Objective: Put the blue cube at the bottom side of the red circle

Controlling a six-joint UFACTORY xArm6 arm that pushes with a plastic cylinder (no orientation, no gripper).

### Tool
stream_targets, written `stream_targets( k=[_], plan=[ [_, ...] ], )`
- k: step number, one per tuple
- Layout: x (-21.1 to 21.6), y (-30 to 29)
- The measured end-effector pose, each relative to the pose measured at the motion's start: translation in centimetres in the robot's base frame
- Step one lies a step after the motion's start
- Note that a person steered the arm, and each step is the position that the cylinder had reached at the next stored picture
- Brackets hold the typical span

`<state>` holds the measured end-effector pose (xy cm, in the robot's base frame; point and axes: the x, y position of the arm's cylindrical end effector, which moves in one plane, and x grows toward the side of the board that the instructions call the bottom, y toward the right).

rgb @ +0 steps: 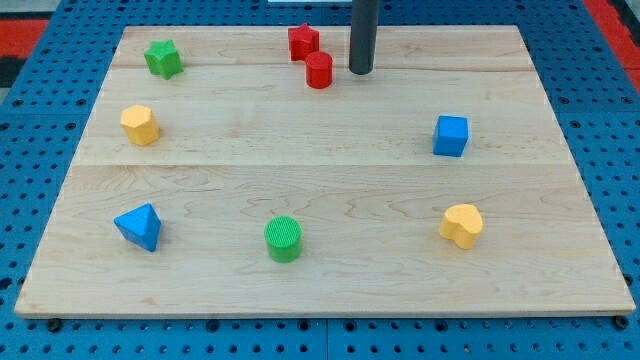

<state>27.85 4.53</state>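
A dark rod descends from the view's top onto a pale wooden table [330,290] set on a blue pegboard [40,110]; my tip [361,72] rests near the table's top edge, just right of the small red cylinder – the red circle [319,70]. There are no fingers on this arm to spread or close, only the plain rod end.

The blue cube [451,135] sits well apart, toward the view's right and lower than my tip, with bare wood between it and the red cylinder. A red star-like block [303,42] stands just above and left of the cylinder, close to the top edge.

A green star-like block [163,58] and a yellow hexagonal block [140,125] occupy the left side. Nearer the bottom edge lie a blue triangular block [139,226], a ribbed green cylinder [283,239] and a yellow heart-like block [461,225] – the table's middle is open wood.
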Motion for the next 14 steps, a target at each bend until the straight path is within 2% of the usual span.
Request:
stream_targets(
  k=[2, 3, 5, 6, 7, 8, 9, 10, 12, 14],
  plan=[
    [1.0, -4.6],
    [0.8, -3.1],
    [0.8, 6.4],
    [1.7, 13.1],
    [4.3, 17.2],
    [8.8, 17.8],
    [12.5, 15.8],
    [14.0, 10.7],
    [13.9, 0.1],
    [11.8, 1.6]
  ],
)
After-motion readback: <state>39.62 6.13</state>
